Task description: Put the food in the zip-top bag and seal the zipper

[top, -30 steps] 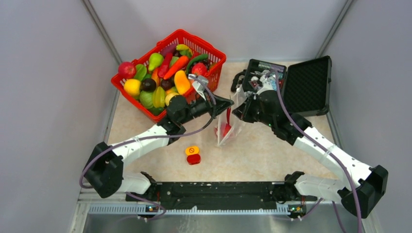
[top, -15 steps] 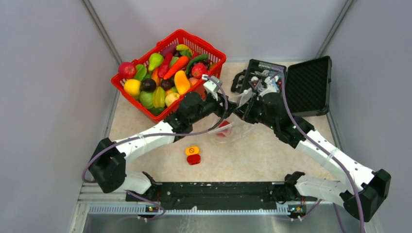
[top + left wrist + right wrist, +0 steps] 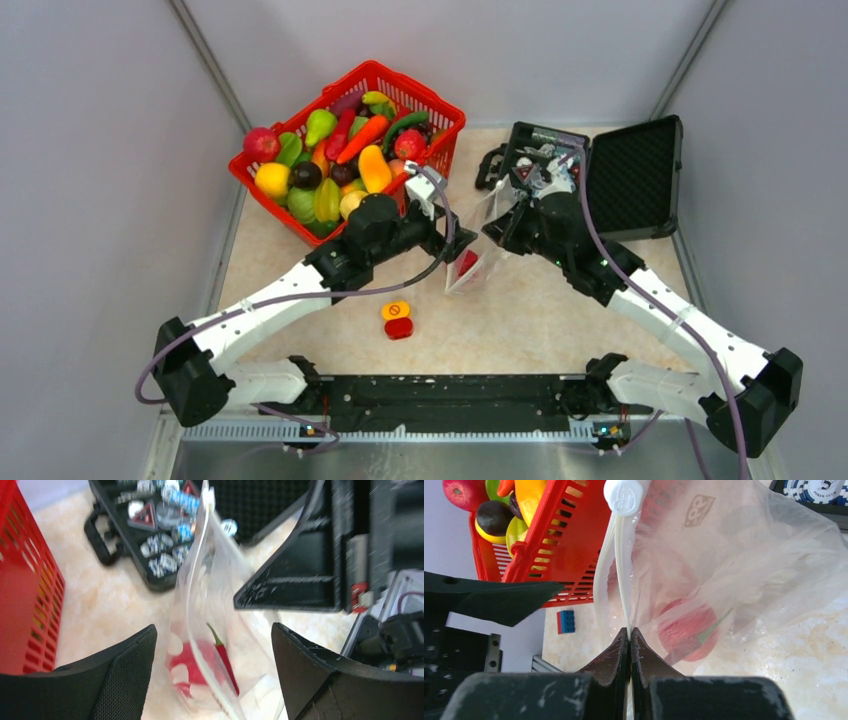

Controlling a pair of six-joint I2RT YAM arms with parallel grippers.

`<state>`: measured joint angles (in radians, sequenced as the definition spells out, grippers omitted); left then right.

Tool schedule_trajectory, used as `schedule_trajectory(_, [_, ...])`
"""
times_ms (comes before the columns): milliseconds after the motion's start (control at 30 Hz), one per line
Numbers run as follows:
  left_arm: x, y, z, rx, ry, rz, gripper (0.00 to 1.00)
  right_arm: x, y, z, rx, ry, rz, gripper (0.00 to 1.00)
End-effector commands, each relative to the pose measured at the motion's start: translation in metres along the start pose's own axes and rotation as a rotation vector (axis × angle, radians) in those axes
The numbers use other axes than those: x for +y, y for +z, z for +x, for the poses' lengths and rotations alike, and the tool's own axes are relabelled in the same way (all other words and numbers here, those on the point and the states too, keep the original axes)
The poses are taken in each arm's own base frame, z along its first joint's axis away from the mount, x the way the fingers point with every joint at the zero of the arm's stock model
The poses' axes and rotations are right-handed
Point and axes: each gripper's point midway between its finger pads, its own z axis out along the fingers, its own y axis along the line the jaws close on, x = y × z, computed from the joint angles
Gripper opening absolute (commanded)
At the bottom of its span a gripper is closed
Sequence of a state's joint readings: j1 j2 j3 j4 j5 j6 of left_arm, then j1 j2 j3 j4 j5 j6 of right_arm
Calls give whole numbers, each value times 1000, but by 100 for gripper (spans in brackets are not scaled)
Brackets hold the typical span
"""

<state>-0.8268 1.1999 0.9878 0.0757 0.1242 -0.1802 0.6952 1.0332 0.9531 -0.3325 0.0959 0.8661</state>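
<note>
The clear zip-top bag [image 3: 470, 268] hangs at mid-table. My right gripper [image 3: 629, 634] is shut on its whitish zipper [image 3: 620, 570], just below the white slider [image 3: 624, 495]. Inside the bag lie a red chili [image 3: 225, 657] and a round red fruit [image 3: 684, 630]. My left gripper [image 3: 215, 672] is open, with one finger on each side of the bag [image 3: 210, 580] and neither touching it. In the top view it [image 3: 452, 243] sits just left of the bag. More food [image 3: 340, 150] fills the red basket [image 3: 440, 110].
An open black case [image 3: 610, 175] holding chips stands at the back right, close behind the right gripper [image 3: 497, 228]. An orange-and-red button block [image 3: 397, 319] lies near the front. A blue-and-red brick [image 3: 565, 621] lies on the table beside the basket [image 3: 569, 555].
My left gripper has opened and drawn back to the left, away from the bag's mouth. The bag slumped, then hangs upright again from the right gripper, which stayed shut.
</note>
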Motion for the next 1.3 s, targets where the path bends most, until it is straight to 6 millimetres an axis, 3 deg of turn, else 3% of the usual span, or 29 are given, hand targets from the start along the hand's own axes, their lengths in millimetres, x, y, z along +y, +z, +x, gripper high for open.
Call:
schedule_trajectory(0, [4, -6, 53, 207, -74, -28, 85, 6, -1, -15, -55, 14, -25, 0])
schedule_trajectory(200, [5, -7, 99, 380, -195, -59, 75, 6, -1, -13, -47, 8, -29, 0])
schedule_trajectory(400, [-7, -12, 107, 380, -245, -3, 58, 3, -1, -13, -49, 5, -19, 0])
schedule_trajectory(433, [-7, -12, 111, 403, -253, -6, 53, 3, -1, -12, -49, 4, -18, 0])
schedule_trajectory(467, [-8, -14, 115, 434, -260, -4, 40, 2, 0, -12, -47, 5, -17, 0])
schedule_trajectory(533, [-13, -15, 117, 464, -266, 19, 22, 1, 0, -11, -47, 1, -16, 0])
schedule_trajectory(600, [-18, -15, 104, 452, -265, 38, 4, -2, 1, -11, -48, -13, 0, 0])
schedule_trajectory(633, [-21, -16, 92, 437, -257, 49, 0, -5, 1, -12, -51, -25, 15, 0])
schedule_trajectory(700, [-31, -23, 58, 411, -237, 77, 0, -8, -4, -15, -51, -75, 39, 0])
schedule_trajectory(767, [-45, -42, 23, 434, -225, 115, 0, 8, -16, -24, -57, -144, -25, 0])
schedule_trajectory(833, [-47, -59, 12, 474, -209, 104, 0, 28, -31, -24, -40, -227, -132, 0])
schedule_trajectory(900, [-36, -59, 13, 462, -163, 60, 0, 34, -36, -13, 9, -299, -202, 0])
schedule_trajectory(967, [-24, -58, 4, 473, -131, -11, 0, 12, -28, -7, 56, -324, -90, 0])
schedule_trajectory(1033, [-29, -56, 1, 496, -126, 18, 0, -15, -24, -13, 45, -282, 80, 0])
schedule_trajectory(1133, [-13, -47, 23, 536, -116, -49, 0, -4, -35, -20, -42, -234, -4, 0])
schedule_trajectory(1200, [-22, -40, 27, 555, -144, -2, 0, -5, -48, -38, -184, -131, -20, 0])
schedule_trajectory(1267, [-47, -36, 26, 575, -171, 139, 0, 7, -64, -49, -282, -118, -129, 0])
